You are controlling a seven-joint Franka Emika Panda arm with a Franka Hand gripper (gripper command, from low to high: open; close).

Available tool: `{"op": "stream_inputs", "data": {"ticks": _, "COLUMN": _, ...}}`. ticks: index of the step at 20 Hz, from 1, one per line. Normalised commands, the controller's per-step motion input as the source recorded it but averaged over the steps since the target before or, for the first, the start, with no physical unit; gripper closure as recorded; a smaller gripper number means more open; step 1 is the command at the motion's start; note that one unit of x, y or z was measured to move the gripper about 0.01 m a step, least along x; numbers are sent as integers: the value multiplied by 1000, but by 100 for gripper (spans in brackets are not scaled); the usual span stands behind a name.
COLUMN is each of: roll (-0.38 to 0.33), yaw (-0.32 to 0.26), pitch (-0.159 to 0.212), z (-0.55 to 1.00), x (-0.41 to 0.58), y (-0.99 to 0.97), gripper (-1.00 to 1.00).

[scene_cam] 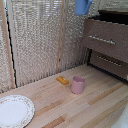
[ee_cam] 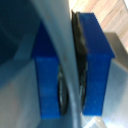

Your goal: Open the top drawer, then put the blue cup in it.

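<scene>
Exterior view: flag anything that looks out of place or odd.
The blue cup hangs in mid-air at the frame's top edge, above the pulled-out top drawer. Its holder is out of frame. The pink cup stands upright; nothing spilled.

A light wooden plank table (scene_cam: 95, 102) fills the lower half of the exterior frame. A pink cup (scene_cam: 78, 84) stands upright near the centre. A small yellow block (scene_cam: 62, 80) lies just left of it. A patterned white plate (scene_cam: 14, 111) sits at lower left.
</scene>
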Motion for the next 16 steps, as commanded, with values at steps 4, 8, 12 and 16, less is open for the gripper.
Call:
{"op": "stream_inputs", "data": {"ticks": 4, "roll": 0, "yaw": -264, "pitch": 114, "z": 945, "x": 159, "y": -352, "gripper": 100}}
{"op": "stream_inputs", "data": {"ticks": 8, "roll": 0, "yaw": -230, "pitch": 65, "z": 857, "x": 158, "y": -470, "gripper": 100}}
{"op": "stream_inputs", "data": {"ticks": 12, "roll": 0, "yaw": -135, "pitch": 2, "z": 441, "x": 48, "y": -796, "gripper": 100}}
{"op": "stream_inputs", "data": {"ticks": 16, "roll": 3, "yaw": -32, "pitch": 0, "z": 124, "x": 16, "y": -1000, "gripper": 100}}
